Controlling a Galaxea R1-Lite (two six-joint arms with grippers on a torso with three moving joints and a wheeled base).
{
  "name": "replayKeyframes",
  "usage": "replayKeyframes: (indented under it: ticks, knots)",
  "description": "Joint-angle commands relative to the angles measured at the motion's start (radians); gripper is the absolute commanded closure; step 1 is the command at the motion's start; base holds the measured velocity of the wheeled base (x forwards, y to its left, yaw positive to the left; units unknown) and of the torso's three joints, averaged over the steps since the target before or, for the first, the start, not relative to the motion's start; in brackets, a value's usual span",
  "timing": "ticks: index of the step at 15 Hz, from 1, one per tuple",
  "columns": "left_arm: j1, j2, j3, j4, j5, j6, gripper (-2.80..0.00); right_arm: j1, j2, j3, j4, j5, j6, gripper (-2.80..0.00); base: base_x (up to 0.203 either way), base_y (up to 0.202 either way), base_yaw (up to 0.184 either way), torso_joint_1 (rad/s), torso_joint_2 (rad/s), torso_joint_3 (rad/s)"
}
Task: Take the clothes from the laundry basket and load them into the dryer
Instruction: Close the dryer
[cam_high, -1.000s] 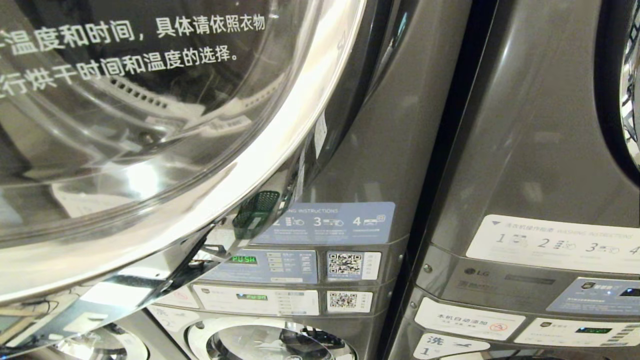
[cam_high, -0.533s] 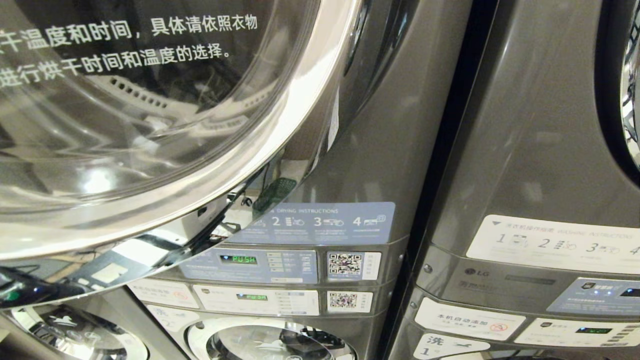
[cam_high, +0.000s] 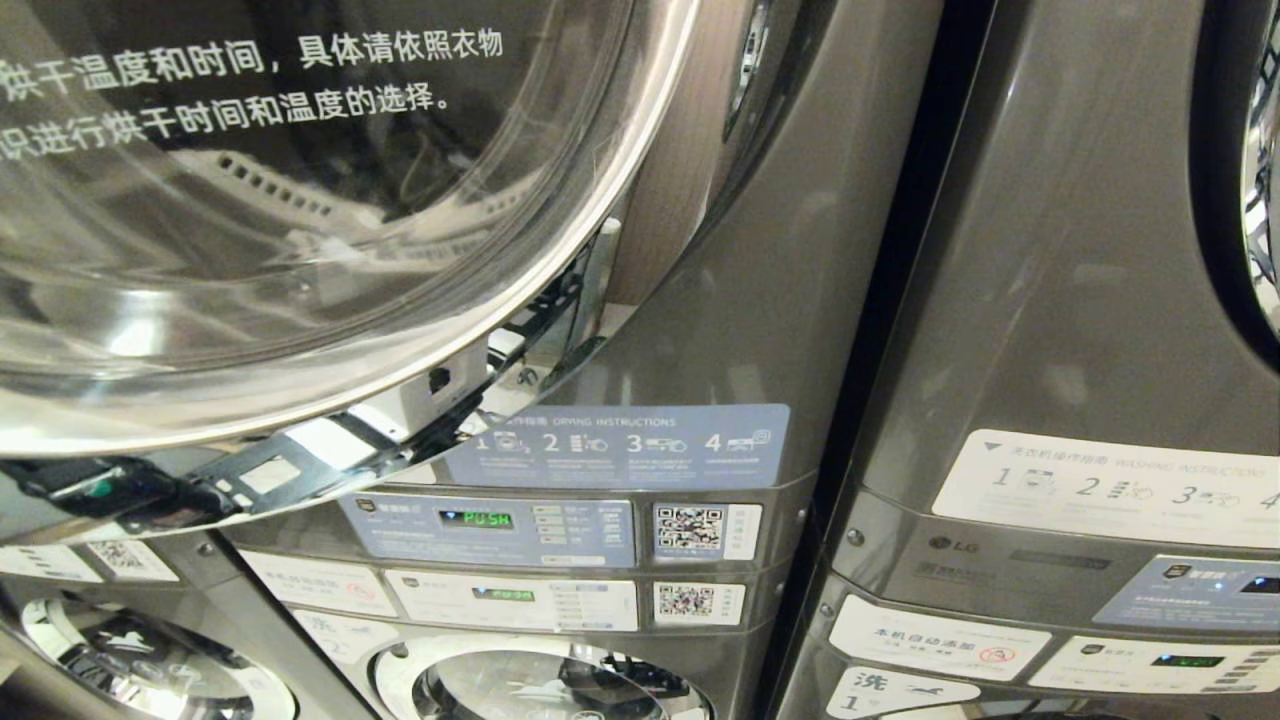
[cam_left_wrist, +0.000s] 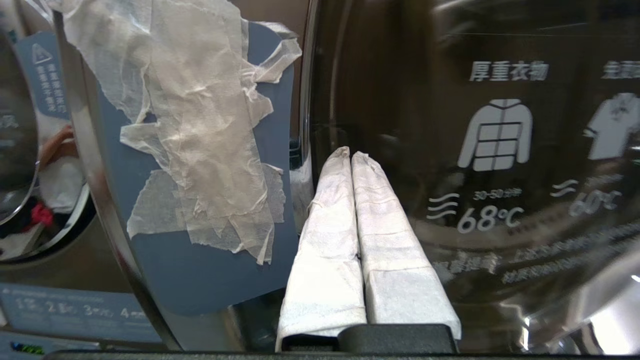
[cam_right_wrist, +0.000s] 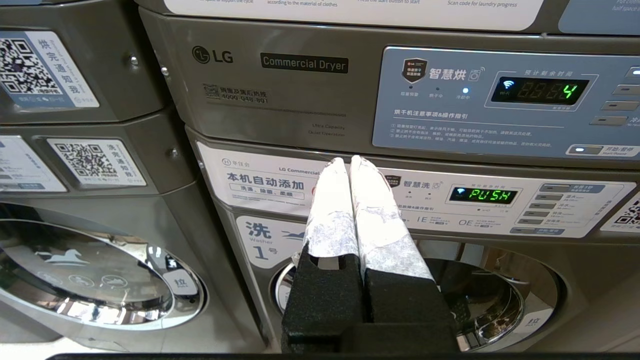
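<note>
The dryer door (cam_high: 300, 250), round glass in a chrome rim with white lettering, fills the upper left of the head view and stands swung out from the grey dryer front (cam_high: 780, 300). My left gripper (cam_left_wrist: 350, 156) is shut with nothing between its white-wrapped fingers. Its tips lie close to the door glass (cam_left_wrist: 500, 150) beside the chrome rim; whether they touch I cannot tell. My right gripper (cam_right_wrist: 348, 161) is shut and empty, parked facing a washer's control panel (cam_right_wrist: 480, 195). The laundry basket is out of view. White and red cloth (cam_left_wrist: 40, 200) shows at the edge of the left wrist view.
Control panels (cam_high: 490, 520) with a green PUSH display sit under the door. A second grey machine stack (cam_high: 1080, 350) stands to the right. Washer doors (cam_high: 540, 690) lie below. A blue panel with torn white tape (cam_left_wrist: 200, 150) is beside my left gripper.
The dryer door's rim has swung up and to the left in the head view, uncovering more of the control panels. A green basket's reflection in the rim is gone.
</note>
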Motion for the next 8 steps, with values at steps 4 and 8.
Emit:
replayKeyframes:
  ticks: [4,8]
  knots:
    - [0.002,0.115,0.050,-0.073,0.046,-0.010,0.00,0.000,0.000,0.000,0.000,0.001,-0.001,0.00,0.000,0.000,0.000,0.000,0.00,0.000]
    - [0.003,0.285,0.083,-0.283,0.046,-0.020,0.00,0.000,0.000,0.000,-0.001,0.001,-0.003,0.00,0.000,0.000,0.000,0.000,0.00,0.000]
